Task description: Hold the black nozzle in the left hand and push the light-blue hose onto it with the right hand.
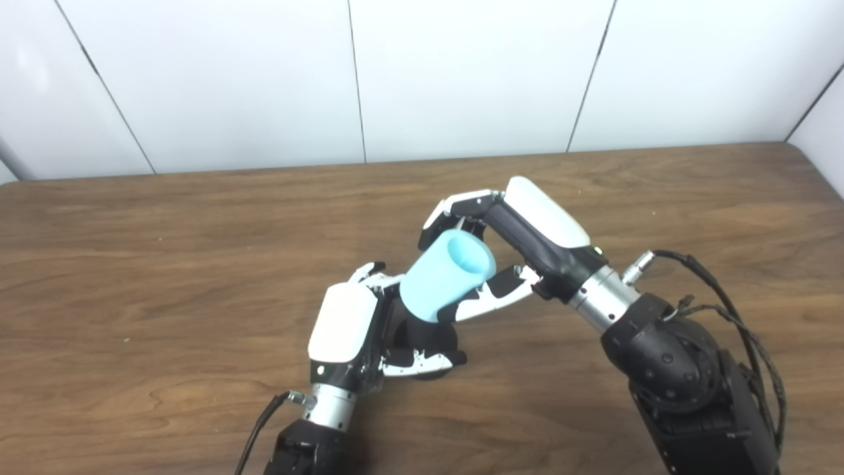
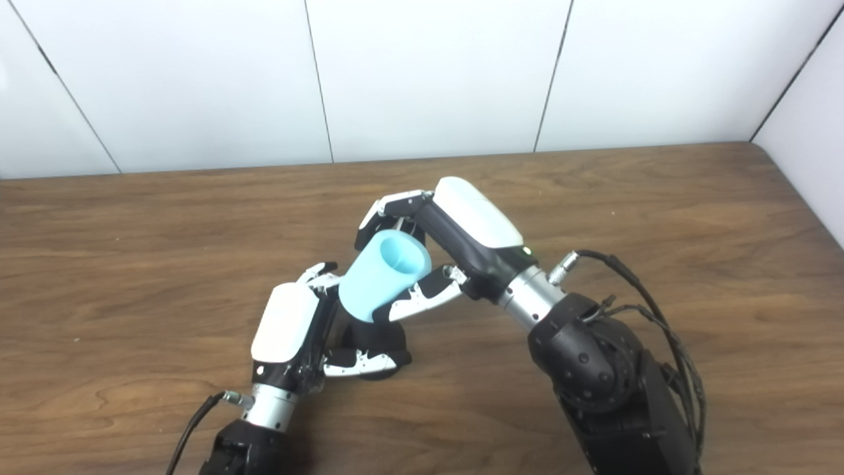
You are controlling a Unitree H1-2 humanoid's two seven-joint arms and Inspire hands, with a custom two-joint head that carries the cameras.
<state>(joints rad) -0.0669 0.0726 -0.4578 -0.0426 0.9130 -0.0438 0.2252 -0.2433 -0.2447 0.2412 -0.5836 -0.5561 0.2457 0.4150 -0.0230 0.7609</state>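
The light-blue hose (image 1: 447,276) sits tilted over the black nozzle (image 1: 430,340), its lower end meeting the nozzle's top and its long axis running down-left toward our left hand (image 1: 353,330). We grip the nozzle with that hand just above the table (image 1: 132,264), while our right hand (image 1: 521,241) is clamped around the hose from up-right, so we judge the push should follow that axis

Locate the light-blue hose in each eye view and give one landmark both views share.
Left eye view: light-blue hose just right of centre, tilted, gripped by the right robot hand.
Right eye view: hose just left of centre.
Shared landmark: the black nozzle under its lower end.
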